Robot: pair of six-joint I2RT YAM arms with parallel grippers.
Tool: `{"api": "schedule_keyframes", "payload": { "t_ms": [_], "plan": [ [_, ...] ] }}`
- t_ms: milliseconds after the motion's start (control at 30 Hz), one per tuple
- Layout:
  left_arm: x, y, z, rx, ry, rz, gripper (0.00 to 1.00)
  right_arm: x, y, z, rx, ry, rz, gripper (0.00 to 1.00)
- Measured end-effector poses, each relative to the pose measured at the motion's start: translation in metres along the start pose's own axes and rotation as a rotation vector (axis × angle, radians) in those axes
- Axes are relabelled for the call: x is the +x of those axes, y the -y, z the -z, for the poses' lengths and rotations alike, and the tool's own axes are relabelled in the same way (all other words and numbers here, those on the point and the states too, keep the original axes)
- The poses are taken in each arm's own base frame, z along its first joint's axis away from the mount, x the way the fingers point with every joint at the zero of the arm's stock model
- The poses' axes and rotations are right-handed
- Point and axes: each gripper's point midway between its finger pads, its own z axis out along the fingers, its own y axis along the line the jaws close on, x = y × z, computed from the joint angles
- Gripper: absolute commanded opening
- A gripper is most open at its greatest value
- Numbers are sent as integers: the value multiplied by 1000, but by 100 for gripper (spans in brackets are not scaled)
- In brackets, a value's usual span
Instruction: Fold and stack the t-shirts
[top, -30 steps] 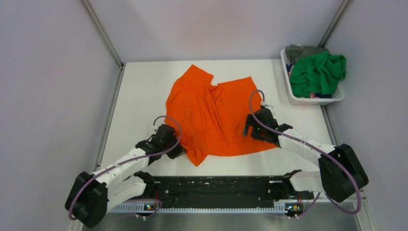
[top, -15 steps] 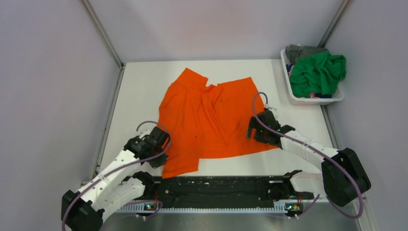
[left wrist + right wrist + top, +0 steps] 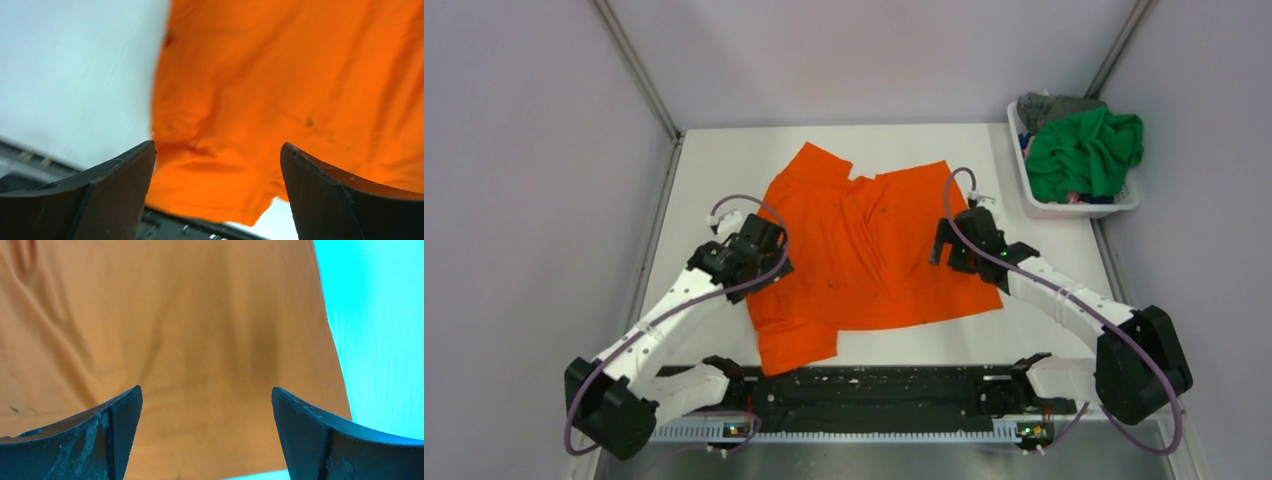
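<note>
On my left wrist feed the left gripper (image 3: 217,150) has its jaws spread wide with nothing between them. Below the gap I see the orange t-shirt (image 3: 280,75), its left edge and a rumpled near corner, with bare white table (image 3: 75,75) beyond that edge. The right gripper (image 3: 206,390) is spread just as wide and also holds nothing. It looks down at a slant on smooth orange cloth, and the shirt's right edge runs close beside its right finger (image 3: 350,450).

From the overhead camera, the left gripper sits over the shirt's left edge and the right gripper over its right half, with the shirt's middle between them. The shirt lies spread on the table with creases down its centre. One flap at its near left reaches towards the arm bases.

Well to the right of the shirt, at the table's far right corner, stands a white slatted basket (image 3: 1074,208). A bright green t-shirt (image 3: 1084,150) is heaped in it, and grey cloth (image 3: 1049,103) sits behind that.
</note>
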Motion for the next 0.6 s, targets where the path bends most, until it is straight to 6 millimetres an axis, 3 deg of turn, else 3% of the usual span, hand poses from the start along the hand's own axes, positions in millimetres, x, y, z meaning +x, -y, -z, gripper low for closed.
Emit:
{"api": "schedule_keyframes", "payload": {
  "t_ms": [133, 233, 333, 467, 600],
  "plan": [
    [-26, 51, -35, 114, -12, -20, 99, -31, -23, -16, -21, 31, 34, 99],
    [-49, 86, -74, 153, -68, -23, 99, -62, -45, -45, -26, 54, 54, 99],
    [-91, 122, -117, 183, -62, -33, 98, -95, -60, -81, -32, 70, 45, 99],
    [-141, 159, -166, 194, -32, -66, 97, -126, -64, -131, -39, 70, 19, 99],
    [-161, 184, -205, 227, -31, -100, 97, -134, -60, -167, -33, 50, 10, 97]
  ]
}}
